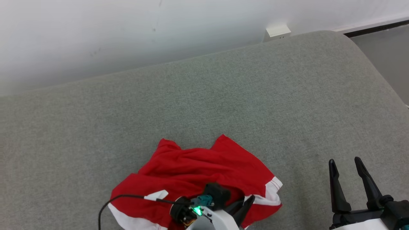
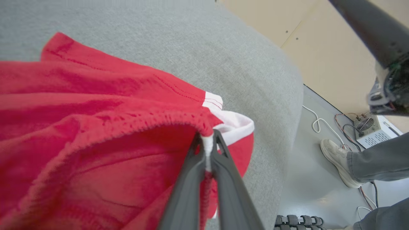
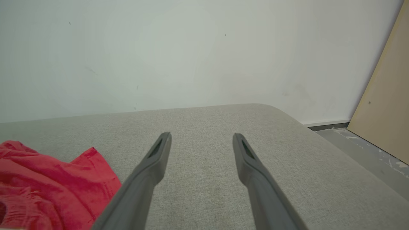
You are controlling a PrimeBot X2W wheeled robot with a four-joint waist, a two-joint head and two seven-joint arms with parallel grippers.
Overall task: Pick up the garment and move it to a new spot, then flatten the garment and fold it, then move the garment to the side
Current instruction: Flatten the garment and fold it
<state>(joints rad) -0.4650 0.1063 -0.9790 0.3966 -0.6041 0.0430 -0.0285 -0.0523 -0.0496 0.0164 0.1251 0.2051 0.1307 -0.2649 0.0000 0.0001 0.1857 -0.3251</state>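
My left gripper (image 2: 207, 140) is clenched on the red garment's (image 1: 198, 169) near edge to lift it, while my right gripper (image 1: 345, 160) waits spread apart.

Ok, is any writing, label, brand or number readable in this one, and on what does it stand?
None can be read.
The white tab lying on the red garment: looks blank.
The grey box with the fan grille: any marking is too small to read.
The wall plate: no print visible.
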